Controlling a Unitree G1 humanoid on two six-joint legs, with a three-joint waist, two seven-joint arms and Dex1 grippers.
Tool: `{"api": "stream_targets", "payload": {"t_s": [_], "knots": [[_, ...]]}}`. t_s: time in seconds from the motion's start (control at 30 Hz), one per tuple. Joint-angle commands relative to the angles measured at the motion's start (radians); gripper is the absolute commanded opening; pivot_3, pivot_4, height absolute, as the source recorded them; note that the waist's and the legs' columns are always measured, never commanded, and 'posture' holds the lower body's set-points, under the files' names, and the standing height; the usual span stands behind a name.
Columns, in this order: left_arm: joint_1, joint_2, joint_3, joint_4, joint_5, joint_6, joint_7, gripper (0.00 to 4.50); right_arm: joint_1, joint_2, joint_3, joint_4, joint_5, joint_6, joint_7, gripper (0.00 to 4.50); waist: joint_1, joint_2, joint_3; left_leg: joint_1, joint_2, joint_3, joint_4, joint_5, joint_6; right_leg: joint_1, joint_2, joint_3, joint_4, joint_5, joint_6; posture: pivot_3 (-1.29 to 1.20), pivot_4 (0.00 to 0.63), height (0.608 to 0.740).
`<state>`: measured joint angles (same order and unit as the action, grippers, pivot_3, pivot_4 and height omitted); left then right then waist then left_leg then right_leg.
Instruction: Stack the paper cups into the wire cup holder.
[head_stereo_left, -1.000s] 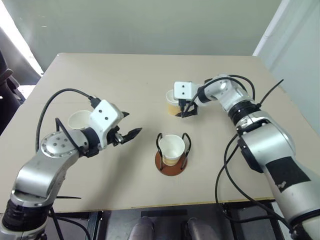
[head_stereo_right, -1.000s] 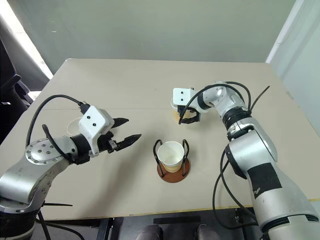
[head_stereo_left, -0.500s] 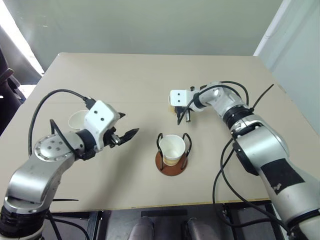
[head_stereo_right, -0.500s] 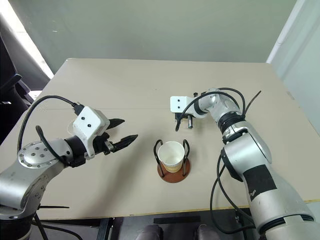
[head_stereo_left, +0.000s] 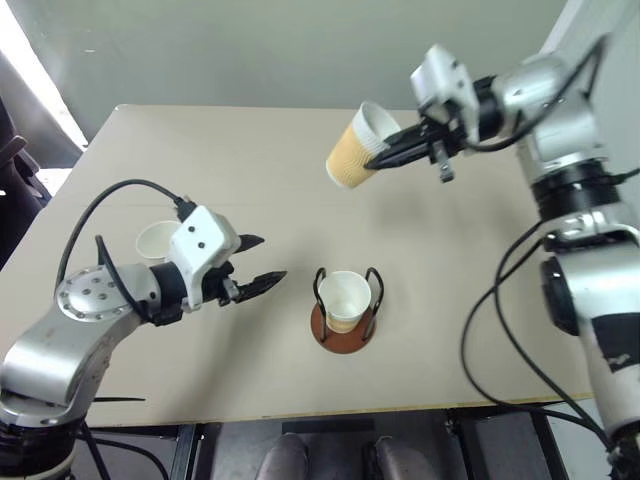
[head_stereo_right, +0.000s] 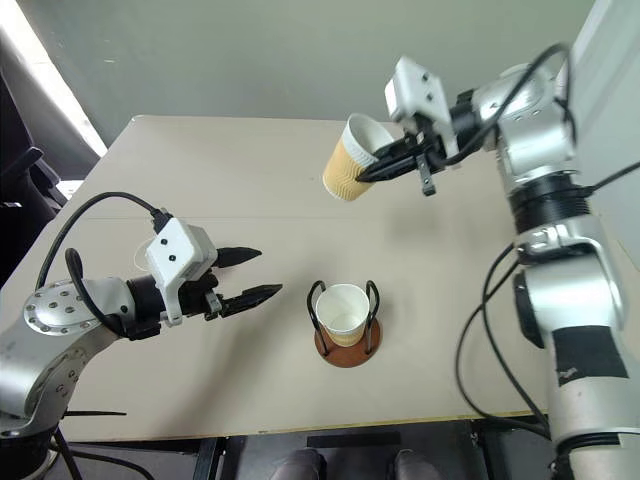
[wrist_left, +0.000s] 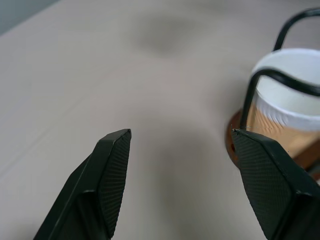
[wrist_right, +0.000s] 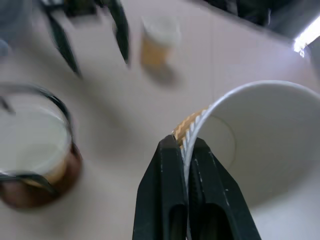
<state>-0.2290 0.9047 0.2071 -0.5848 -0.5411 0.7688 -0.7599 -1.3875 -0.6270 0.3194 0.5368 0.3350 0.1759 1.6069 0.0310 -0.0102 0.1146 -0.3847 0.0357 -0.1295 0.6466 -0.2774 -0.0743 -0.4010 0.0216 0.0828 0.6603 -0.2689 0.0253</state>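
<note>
The right gripper (head_stereo_left: 385, 157) is high above the far part of the counter (head_stereo_left: 250, 160). Its fingers (wrist_right: 172, 165) are pinched tight on the rim of a paper cup (head_stereo_left: 357, 147), one finger inside and one outside. The cup is tipped on its side, so its open mouth points up and right, toward the arm, and its bottom points down and left.

The wire cup holder (head_stereo_left: 342, 325) stands on the near middle of the counter. One cup (head_stereo_left: 343, 296) already sits upright inside it, between the two black loops. So the holder lies below the held cup, nearer to the robot and a little left of the fingers. I think the cup must turn upright, bottom down, and then come straight down into the cup that waits there.

The left gripper (head_stereo_left: 256, 262) hovers just left of the holder with its fingers spread apart and nothing in them. A third cup (head_stereo_left: 157, 240) stands on the counter at the left, behind that arm.
</note>
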Motion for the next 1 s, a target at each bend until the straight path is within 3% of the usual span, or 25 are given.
{"api": "stream_targets", "payload": {"t_s": [0.03,0.3,0.77,0.87,1.0], "knots": [[0.014,0.026,0.012,-0.009,-0.020,-0.035,-0.061,3.43,0.097,-0.080,0.069,-0.338,0.179,0.178,0.008,0.03,-0.001,0.000,0.000,0.002,0.000,0.000,0.000,0.000,0.000,0.002,0.000,0.000,0.000,0.000,0.000,0.00,0.150,0.740],[-0.004,0.023,-0.039,0.010,0.002,-0.060,-0.076,3.43,0.199,-0.142,0.102,-0.575,0.220,0.271,0.008,0.03,-0.014,-0.001,0.000,0.009,0.001,-0.004,0.002,0.001,0.001,0.004,0.001,0.001,0.005,0.000,0.000,0.00,0.150,0.740],[0.014,0.025,-0.026,-0.021,-0.014,-0.038,-0.047,3.43,0.236,-0.077,0.143,-0.533,0.071,0.169,0.008,0.03,-0.015,-0.001,0.000,0.010,0.001,-0.006,0.001,-0.001,0.003,0.005,0.001,0.001,0.002,0.000,-0.001,0.00,0.150,0.740],[0.018,0.028,-0.022,-0.019,-0.015,-0.039,-0.045,3.43,0.236,-0.076,0.157,-0.535,0.065,0.164,0.008,0.63,-0.015,-0.001,0.000,0.010,0.001,-0.007,0.001,-0.001,0.003,0.005,0.001,0.001,0.002,0.000,-0.001,0.00,0.150,0.740],[0.023,0.033,-0.014,-0.015,-0.013,-0.043,-0.047,3.43,0.236,-0.082,0.160,-0.538,0.061,0.154,0.008,2.01,-0.015,-0.001,0.000,0.010,0.001,-0.007,0.001,-0.001,0.003,0.005,0.001,0.001,0.002,0.000,-0.001,0.00,0.150,0.740]]}}
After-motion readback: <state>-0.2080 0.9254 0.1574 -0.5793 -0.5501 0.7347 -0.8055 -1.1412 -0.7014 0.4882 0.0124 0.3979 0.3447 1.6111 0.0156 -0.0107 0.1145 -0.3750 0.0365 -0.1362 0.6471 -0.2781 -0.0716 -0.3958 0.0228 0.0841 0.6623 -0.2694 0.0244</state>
